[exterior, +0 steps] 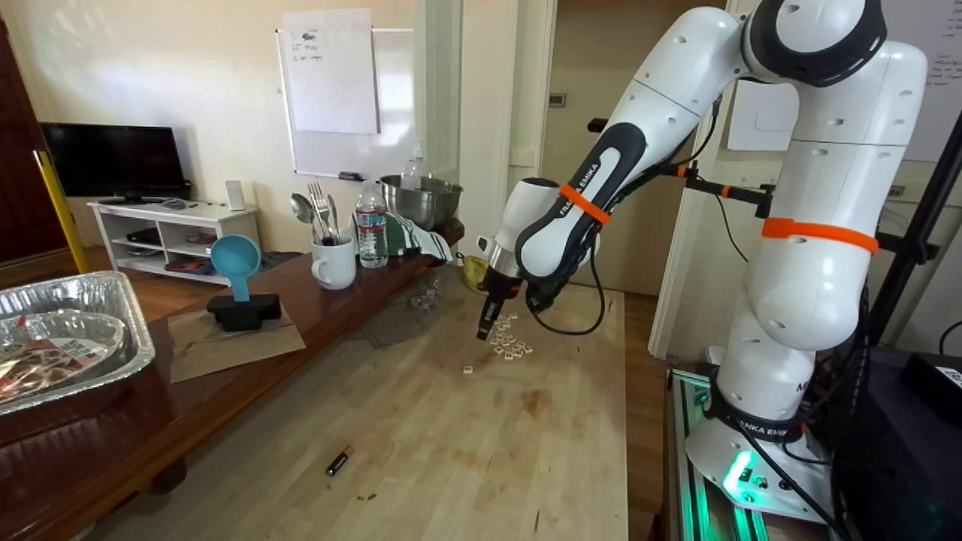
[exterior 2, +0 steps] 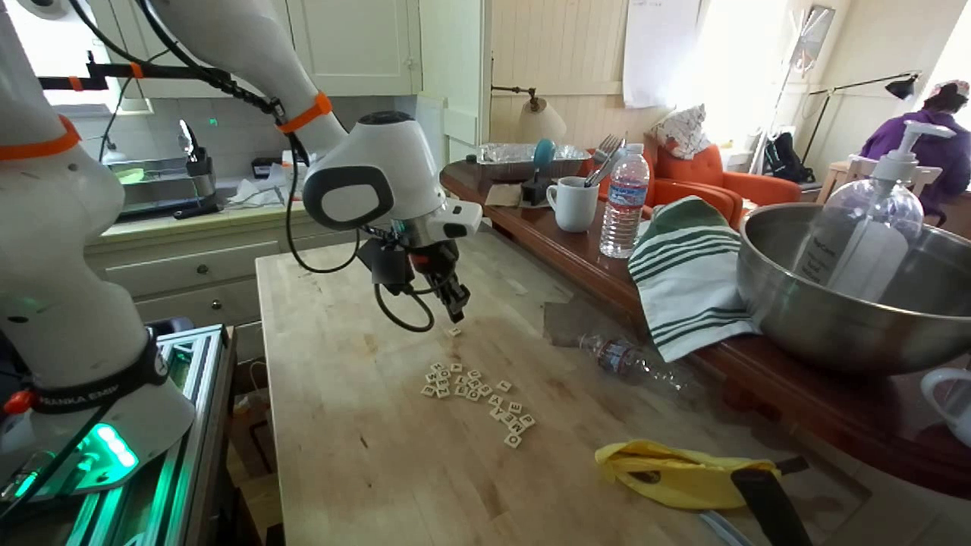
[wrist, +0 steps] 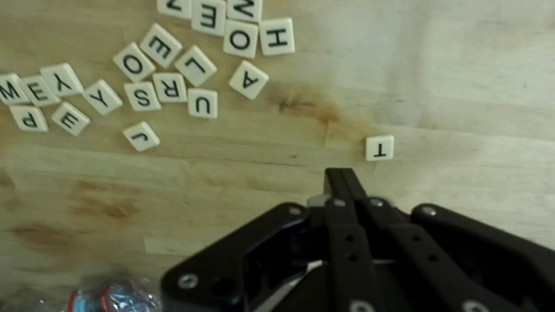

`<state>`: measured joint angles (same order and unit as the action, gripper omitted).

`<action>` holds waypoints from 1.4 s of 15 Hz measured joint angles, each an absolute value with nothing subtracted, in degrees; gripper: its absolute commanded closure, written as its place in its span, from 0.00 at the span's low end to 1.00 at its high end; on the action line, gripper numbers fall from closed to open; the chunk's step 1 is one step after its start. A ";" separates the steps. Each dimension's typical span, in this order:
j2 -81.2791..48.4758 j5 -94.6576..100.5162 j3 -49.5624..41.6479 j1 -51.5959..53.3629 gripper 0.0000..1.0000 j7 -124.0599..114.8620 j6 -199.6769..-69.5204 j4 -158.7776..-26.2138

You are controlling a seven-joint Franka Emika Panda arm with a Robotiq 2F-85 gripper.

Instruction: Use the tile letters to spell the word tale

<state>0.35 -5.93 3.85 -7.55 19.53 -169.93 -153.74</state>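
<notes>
The cream letter tiles lie loose on the wooden table, most in a cluster that shows in both exterior views (exterior: 509,346) (exterior 2: 474,387). In the wrist view the T tile (wrist: 380,148) lies apart from the cluster. It also shows alone in both exterior views (exterior: 467,370) (exterior 2: 454,332). An A tile (wrist: 249,80), an L tile (wrist: 196,66) and an E tile (wrist: 161,45) lie in the cluster, among several E tiles. My gripper (wrist: 340,173) is shut, fingers together with nothing between them. It hangs above the table beside the T tile, pointing down (exterior: 485,330) (exterior 2: 457,312).
A clear plastic bottle (exterior 2: 626,360) lies on the table below the raised brown ledge (exterior: 338,315). A yellow bag (exterior 2: 675,474) lies at the table's end. A battery (exterior: 338,460) lies on the table. The ledge holds a mug (exterior: 334,264), an upright bottle (exterior: 371,229) and a metal bowl (exterior 2: 850,303).
</notes>
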 measured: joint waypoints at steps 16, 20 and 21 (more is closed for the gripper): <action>-4.06 -12.37 -2.13 -7.23 1.00 12.28 -167.56 -153.65; -5.25 -17.66 -1.33 -7.27 1.00 13.74 -169.66 -152.45; -5.58 -18.62 -1.11 -7.29 1.00 14.17 -169.84 -152.11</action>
<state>-5.58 -18.62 -1.11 -7.29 14.17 -169.84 -152.11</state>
